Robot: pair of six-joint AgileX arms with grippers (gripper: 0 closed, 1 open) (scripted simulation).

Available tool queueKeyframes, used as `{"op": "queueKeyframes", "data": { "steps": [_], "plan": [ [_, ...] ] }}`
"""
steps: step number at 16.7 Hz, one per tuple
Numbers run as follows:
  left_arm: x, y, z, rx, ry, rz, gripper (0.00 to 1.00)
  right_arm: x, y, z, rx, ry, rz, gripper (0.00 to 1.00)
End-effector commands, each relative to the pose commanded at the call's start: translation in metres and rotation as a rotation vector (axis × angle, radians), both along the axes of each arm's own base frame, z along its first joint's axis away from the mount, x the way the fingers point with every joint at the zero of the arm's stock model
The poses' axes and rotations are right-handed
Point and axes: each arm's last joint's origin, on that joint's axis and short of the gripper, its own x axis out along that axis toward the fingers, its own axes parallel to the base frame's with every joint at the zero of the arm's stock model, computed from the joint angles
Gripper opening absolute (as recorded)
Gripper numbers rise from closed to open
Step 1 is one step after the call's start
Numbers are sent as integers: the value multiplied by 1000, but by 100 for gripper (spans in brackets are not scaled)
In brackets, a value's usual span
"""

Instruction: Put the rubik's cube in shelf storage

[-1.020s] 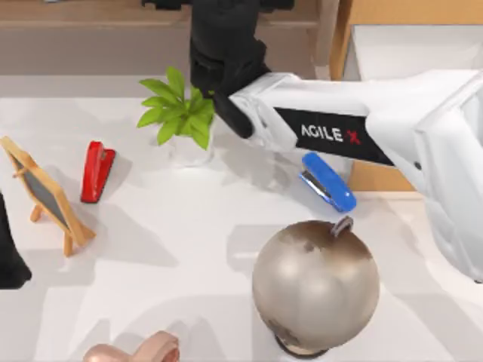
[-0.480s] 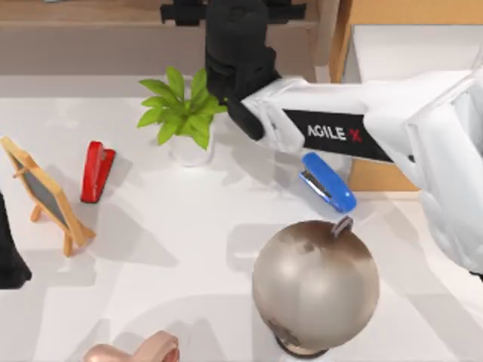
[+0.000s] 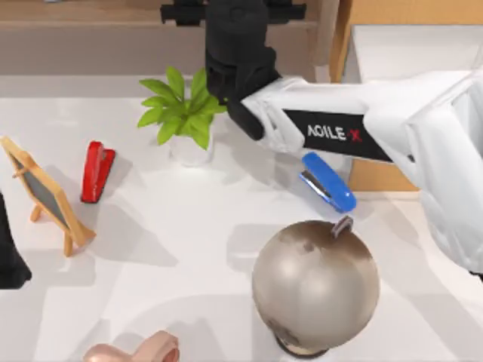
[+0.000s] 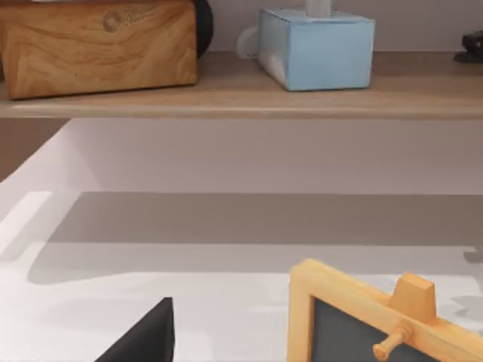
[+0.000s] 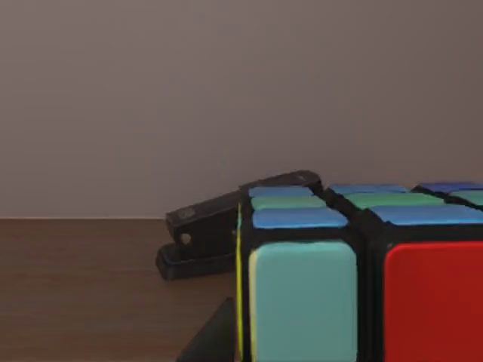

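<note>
Brown wood runs along the 12 o'clock edge of the top view: the shelf storage, a low board behind the white counter. The right arm stretches in from 3 o'clock, and the right gripper hangs over that board just past a potted plant. A blue stapler lies under the arm's forearm. A globe stands at 5 o'clock, with a red stapler and a small chalkboard easel towards 9 o'clock. The left arm is parked at the 8 o'clock edge.

From the left wrist view, the shelf board carries a wooden box and a pale blue tissue box, and the easel stands close below them. Whether the left gripper is released or clenched cannot be told.

The right wrist view puts the rubik's cube right in front of the camera, low over the dark shelf board, with a black stapler just behind it. Its underside is cut off, so it is unclear whether the cube rests on the board, and whether the right gripper is grasping it or has let go cannot be told.

The placement looks nearly done. The risks lie in the exit: a release above the board could make the cube tumble against the black stapler or off the front edge. A careless pull-back could drag the cube out, or sweep the plant or blue stapler.
</note>
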Motion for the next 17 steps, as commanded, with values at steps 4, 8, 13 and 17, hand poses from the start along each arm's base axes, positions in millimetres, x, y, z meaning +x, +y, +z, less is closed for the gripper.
{"op": "queueKeyframes", "data": {
  "steps": [4, 8, 13, 17],
  "plan": [
    [0, 0, 0, 0, 0, 0, 100, 0, 0, 0, 0, 0, 0, 100],
    [0, 0, 0, 0, 0, 0, 100, 0, 0, 0, 0, 0, 0, 100],
    [0, 0, 0, 0, 0, 0, 100, -2, 0, 3, -4, -8, 7, 100],
    [0, 0, 0, 0, 0, 0, 100, -20, -13, 29, -65, -107, 55, 100]
  ]
}}
